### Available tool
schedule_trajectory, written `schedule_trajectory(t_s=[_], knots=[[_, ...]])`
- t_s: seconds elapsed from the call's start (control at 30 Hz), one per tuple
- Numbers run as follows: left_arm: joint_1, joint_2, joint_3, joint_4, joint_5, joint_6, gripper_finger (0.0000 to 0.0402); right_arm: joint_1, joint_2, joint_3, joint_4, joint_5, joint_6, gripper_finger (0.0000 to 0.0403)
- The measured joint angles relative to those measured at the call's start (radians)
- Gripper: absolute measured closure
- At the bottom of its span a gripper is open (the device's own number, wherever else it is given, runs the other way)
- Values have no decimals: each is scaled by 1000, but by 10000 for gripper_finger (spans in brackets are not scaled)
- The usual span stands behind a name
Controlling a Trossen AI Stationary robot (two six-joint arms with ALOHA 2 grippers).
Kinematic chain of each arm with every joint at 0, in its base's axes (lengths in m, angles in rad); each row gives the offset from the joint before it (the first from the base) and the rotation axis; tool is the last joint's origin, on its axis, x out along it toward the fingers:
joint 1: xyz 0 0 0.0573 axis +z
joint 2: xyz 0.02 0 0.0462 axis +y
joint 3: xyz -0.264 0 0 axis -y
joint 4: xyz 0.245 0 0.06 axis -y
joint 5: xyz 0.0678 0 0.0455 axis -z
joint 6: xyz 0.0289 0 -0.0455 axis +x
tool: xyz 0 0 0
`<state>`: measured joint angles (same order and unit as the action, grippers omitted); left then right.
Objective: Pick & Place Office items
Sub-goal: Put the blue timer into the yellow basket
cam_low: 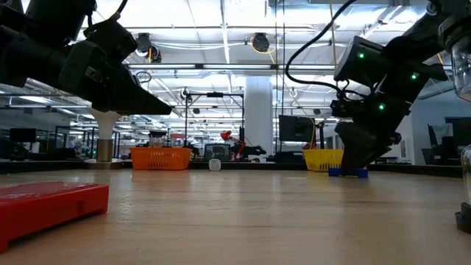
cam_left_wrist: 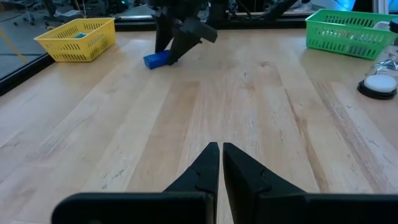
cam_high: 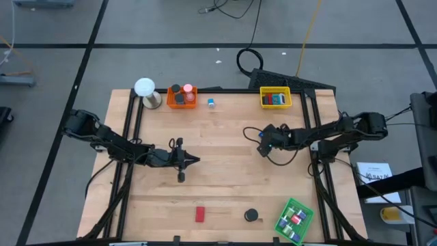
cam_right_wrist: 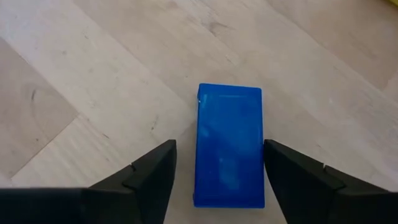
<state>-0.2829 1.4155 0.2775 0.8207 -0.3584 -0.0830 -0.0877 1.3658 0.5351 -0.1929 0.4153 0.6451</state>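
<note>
Pale wood counter (cam_high: 225, 184) under a large open workroom; I note trays at its edges and loose office items spread over it.

Right claw (cam_right_wrist: 219, 180): lowered over a blue block (cam_right_wrist: 229, 153), which lies flat on the counter between the two fingers. The fingers stand wide, one on each long side of the block, neither touching it. I judge this a straddle set up for a grasp across the narrow width, the squarest hold the block offers. In the low view the block shows just under the claw tip.

Left claw (cam_left_wrist: 220, 163): fingers nearly together, holding nothing, hanging over bare counter well apart from the right claw. I judge it parked clear so as not to crowd the working arm.

Beyond the right claw, at the far edge, sits a yellow tray (cam_high: 275, 98) already holding pieces; I judge it the nearest drop point for the block. An orange tray (cam_high: 181, 96) with pieces in it stands farther along that edge. A green tray (cam_high: 294, 219) with pieces lies on the near side behind the claw.

Still loose: a red block (cam_high: 200, 214) and a black disc (cam_high: 252, 215), both well apart from either claw.
</note>
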Motion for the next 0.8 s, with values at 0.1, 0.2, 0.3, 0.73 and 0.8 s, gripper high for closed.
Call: schedule_trajectory(t_s=[0.1, 0.2, 0.3, 0.73, 0.8], knots=[[0, 0, 0, 0, 0, 0, 376, -3, 0, -10, 17, 0, -3, 187], [0, 0, 0, 0, 0, 0, 376, -3, 0, -10, 18, 0, -2, 221], [0, 0, 0, 0, 0, 0, 376, -3, -1, -10, 21, 0, -3, 257], [0, 0, 0, 0, 0, 0, 376, -205, -157, 185, -168, 50, -62, 245], [1, 0, 0, 0, 0, 0, 376, -304, -164, 220, -163, 48, -89, 248]])
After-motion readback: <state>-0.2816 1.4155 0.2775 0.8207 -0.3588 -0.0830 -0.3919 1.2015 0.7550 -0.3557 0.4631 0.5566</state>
